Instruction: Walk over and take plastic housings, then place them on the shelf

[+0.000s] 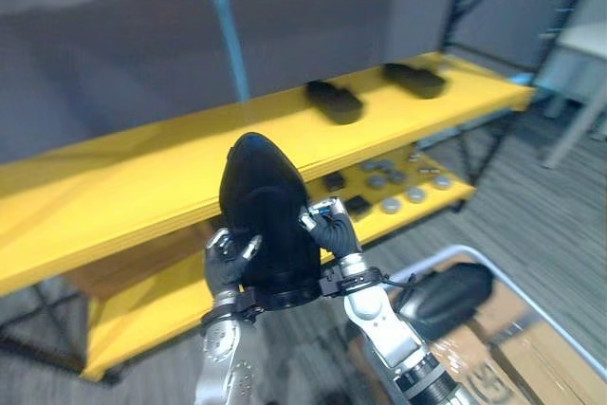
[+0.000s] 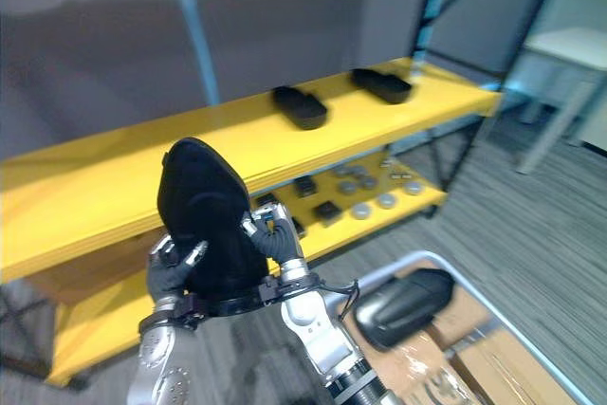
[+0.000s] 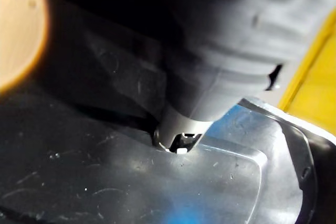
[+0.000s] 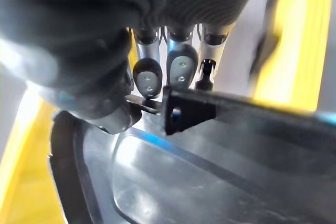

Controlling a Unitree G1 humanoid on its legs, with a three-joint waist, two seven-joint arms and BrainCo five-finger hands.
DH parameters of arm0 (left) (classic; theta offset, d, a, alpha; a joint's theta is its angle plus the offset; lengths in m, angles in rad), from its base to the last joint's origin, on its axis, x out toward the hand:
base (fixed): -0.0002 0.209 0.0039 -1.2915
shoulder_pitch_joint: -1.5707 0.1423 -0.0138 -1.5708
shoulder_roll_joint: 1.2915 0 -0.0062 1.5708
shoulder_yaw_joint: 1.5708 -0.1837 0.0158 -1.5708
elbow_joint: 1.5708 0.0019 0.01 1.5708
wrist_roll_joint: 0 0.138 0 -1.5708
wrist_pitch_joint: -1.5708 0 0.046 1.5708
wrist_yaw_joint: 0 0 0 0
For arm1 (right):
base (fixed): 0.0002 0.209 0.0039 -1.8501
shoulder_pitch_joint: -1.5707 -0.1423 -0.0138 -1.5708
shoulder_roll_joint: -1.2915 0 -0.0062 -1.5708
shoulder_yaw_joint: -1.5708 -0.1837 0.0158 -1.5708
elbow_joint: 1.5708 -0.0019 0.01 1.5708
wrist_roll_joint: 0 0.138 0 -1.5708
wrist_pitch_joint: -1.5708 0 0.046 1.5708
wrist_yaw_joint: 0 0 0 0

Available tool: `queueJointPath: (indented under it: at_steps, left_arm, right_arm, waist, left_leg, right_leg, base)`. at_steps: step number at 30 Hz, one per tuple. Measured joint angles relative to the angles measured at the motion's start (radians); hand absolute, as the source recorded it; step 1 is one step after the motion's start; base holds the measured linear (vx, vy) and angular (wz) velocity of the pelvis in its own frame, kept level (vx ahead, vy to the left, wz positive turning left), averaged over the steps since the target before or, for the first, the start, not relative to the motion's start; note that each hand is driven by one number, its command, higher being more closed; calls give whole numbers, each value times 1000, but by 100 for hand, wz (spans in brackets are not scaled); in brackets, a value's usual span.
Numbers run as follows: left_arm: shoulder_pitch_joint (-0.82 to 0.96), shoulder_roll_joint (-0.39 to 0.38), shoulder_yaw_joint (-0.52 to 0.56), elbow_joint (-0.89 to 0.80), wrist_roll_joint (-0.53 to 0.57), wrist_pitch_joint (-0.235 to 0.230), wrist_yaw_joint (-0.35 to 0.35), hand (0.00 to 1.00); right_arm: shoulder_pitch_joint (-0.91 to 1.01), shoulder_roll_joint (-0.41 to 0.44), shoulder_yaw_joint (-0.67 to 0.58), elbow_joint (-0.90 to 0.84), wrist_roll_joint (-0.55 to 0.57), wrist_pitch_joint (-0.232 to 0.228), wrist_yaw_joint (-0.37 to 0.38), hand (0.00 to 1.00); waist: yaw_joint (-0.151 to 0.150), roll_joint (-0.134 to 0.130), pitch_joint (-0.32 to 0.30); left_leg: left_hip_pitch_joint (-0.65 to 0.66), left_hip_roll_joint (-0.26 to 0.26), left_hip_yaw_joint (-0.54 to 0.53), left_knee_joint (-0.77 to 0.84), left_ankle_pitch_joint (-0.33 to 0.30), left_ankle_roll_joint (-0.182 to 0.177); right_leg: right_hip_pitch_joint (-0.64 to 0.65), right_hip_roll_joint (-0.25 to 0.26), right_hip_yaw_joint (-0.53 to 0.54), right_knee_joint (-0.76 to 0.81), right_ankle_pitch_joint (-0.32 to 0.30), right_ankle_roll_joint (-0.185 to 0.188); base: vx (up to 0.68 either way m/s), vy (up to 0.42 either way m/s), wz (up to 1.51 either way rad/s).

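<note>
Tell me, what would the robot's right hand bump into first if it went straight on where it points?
The right hand, curled on the black housing, points up and forward, so it would probably meet the upper shelf board first. Depth is hard to judge.

held housing (image 1: 266,215): was black, matt outside, glossy inside.
left hand (image 1: 226,263), right hand (image 1: 332,230): my fingers were silver with dark tips; covers dark, ribbed.
shelf (image 1: 123,187): bright yellow boards, black frame.
two housings (image 1: 334,101) (image 1: 413,80) at its top board's right end: black.
discs (image 1: 390,204) on the lower board: grey.
floor (image 1: 531,187): grey, finely striped.
</note>
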Motion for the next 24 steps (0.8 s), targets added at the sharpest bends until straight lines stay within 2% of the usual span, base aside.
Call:
queueJointPath:
  at_steps: [1,2,3,4,5,6,7,8,9,10,12,13,14,15,16,18,20,24]
  left_arm:
    - [10,5,6,-14,11,7,0,100]
    - [27,16,18,-39,34,14,0,100]
    - [38,21,33,-68,70,17,0,100]
    - [37,29,36,-76,87,18,0,100]
    - [33,52,39,-82,105,18,0,100]
    - [32,66,39,-82,108,18,0,100]
    - [31,83,38,-82,120,18,1,100]
    - [31,95,37,-83,132,18,0,100]
    - [30,102,37,-83,137,17,0,100]
    - [24,118,37,-85,137,17,-1,100]
    - [-2,148,16,-76,141,21,-8,100]
    - [-8,154,5,-73,141,21,-9,100]
    - [-20,166,-7,-65,147,21,-13,100]
    - [-32,174,-11,-56,148,21,-16,100]
    - [-33,172,-11,-53,148,21,-16,100]
    - [-54,148,-15,-45,148,24,-16,100]
    - [-82,130,-16,-41,150,32,-9,100]
    - [-181,69,-19,-25,206,36,69,100]
  right_arm:
    - [3,7,2,4,5,1,3,100]
    - [2,14,9,4,12,5,13,0]
    - [3,18,11,5,25,7,25,0]
    - [3,19,11,5,36,8,32,0]
    - [4,22,10,5,51,9,43,0]
    - [5,24,10,6,56,11,47,0]
    - [14,24,10,10,77,14,59,0]
    - [20,25,10,15,93,15,59,0]
    - [21,27,9,16,99,15,60,0]
    - [21,29,8,15,113,14,64,0]
    - [52,26,-14,-9,113,14,69,0]
    - [67,25,-19,-22,114,14,69,0]
    - [88,23,-30,-40,114,14,70,0]
    - [92,19,-36,-46,114,15,74,0]
    - [92,18,-37,-46,114,15,75,0]
    - [99,15,-57,-81,114,18,79,0]
    - [100,14,-82,-104,137,19,79,0]
    - [99,15,-167,-199,207,17,63,0]
  waist:
    - [5,-1,0]
    - [9,-2,1]
    - [9,-1,1]
    - [7,0,1]
    - [0,3,3]
    - [-8,5,4]
    - [-23,10,7]
    - [-26,9,7]
    - [-29,8,5]
    - [-41,4,3]
    - [-52,-2,2]
    - [-57,-6,2]
    - [-63,-21,5]
    - [-67,-38,9]
    - [-68,-37,10]
    - [-67,-35,9]
    - [-69,-34,10]
    - [-86,-34,10]
  left_leg:
    - [11,-26,-14,0,-11,16]
    - [35,-72,-41,-2,-30,44]
    - [60,-98,-74,-5,-46,66]
    - [71,-104,-97,-5,-57,76]
    - [89,-102,-138,-8,-69,66]
    - [99,-100,-161,-12,-75,55]
    - [130,-104,-206,-30,-77,39]
    - [162,-114,-231,-49,-78,33]
    - [170,-120,-243,-54,-78,32]
    - [173,-133,-270,-59,-77,33]
    - [173,-158,-320,-63,-71,42]
    - [174,-169,-335,-64,-71,42]
    - [182,-194,-362,-65,-71,43]
    - [185,-213,-376,-67,-72,43]
    - [185,-213,-378,-68,-72,42]
    - [155,-176,-377,-67,-78,31]
    - [156,-158,-370,-69,-80,26]
    - [158,-150,-364,-81,-80,26]
  right_leg:
    - [0,-45,1,62,5,-7]
    - [3,-127,4,187,33,-50]
    - [0,-191,9,303,97,-150]
    - [-12,-205,36,360,93,-186]
    - [-86,-162,199,457,29,-153]
    - [-127,-120,295,489,0,-114]
    - [-184,-42,423,503,-60,-70]
    - [-231,16,487,477,-103,-55]
    - [-254,42,511,446,-118,-51]
    - [-297,97,566,352,-131,-33]
    - [-353,184,700,174,-126,-31]
    - [-356,194,727,134,-118,-41]
    - [-356,192,748,80,-64,-66]
    - [-352,184,746,43,-23,-60]
    - [-351,182,744,40,-22,-56]
    - [-326,236,739,-86,37,-61]
    - [-281,267,741,-190,91,-65]
    - [-256,286,746,-263,124,-70]
  base:
    - [261,284,102]
    - [246,283,95]
    - [285,322,93]
    - [242,245,89]
    - [125,86,74]
    - [157,59,102]
    - [177,44,96]
    - [179,47,89]
    - [190,39,74]
    - [139,10,70]
    - [123,-35,86]
    - [121,-73,88]
    - [126,-94,71]
    - [134,-114,55]
    - [98,-89,17]
    - [73,-65,-14]
    - [60,-41,-23]
    - [15,0,-10]
